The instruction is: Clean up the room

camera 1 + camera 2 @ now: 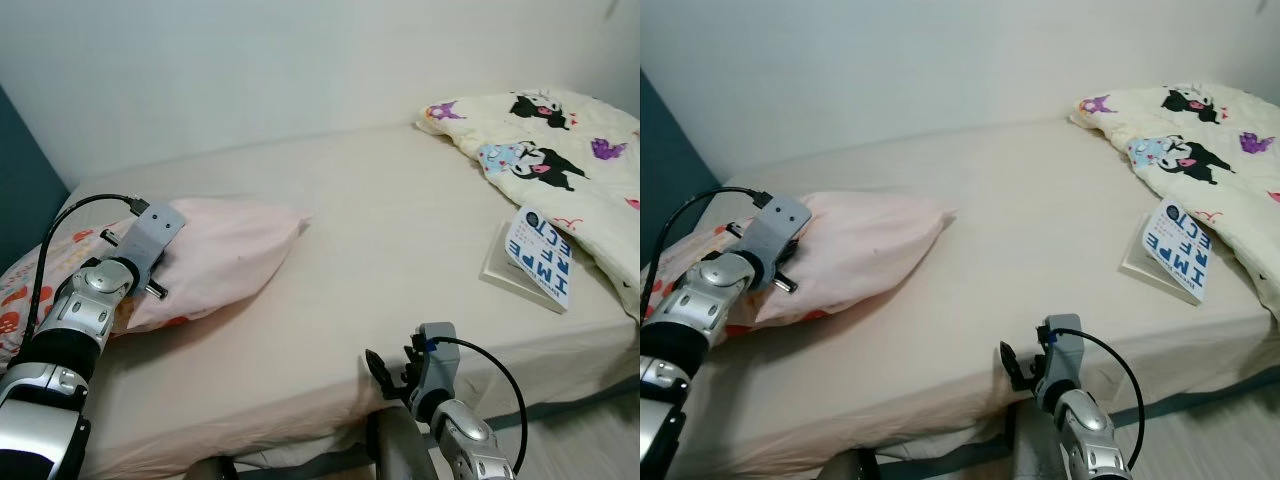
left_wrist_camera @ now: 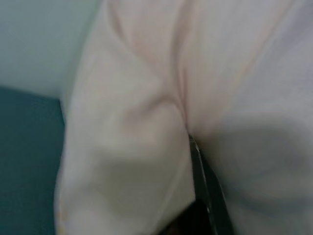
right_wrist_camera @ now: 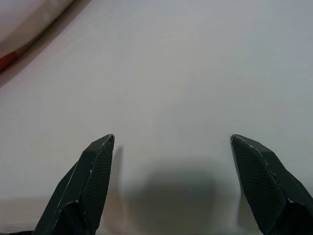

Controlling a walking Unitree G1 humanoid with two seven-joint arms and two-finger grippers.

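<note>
A pale pink pillow (image 1: 235, 250) lies at the left end of the bed (image 1: 400, 220). My left gripper (image 1: 170, 252) is pressed into its near side and shut on a fold of the pillowcase. In the left wrist view pink cloth (image 2: 146, 107) bunches around one black finger (image 2: 208, 196). Low at the bed's front edge, my right gripper (image 3: 172, 138) is open over bare sheet, with nothing between its fingers; it also appears as the right gripper (image 1: 392, 372) in the left eye view.
A book (image 1: 540, 258) with blue lettering lies at the right of the bed, beside a cream cartoon-print blanket (image 1: 560, 150). The pink pillow is partly red-patterned. A teal panel (image 1: 20, 190) stands on the left, a white wall behind.
</note>
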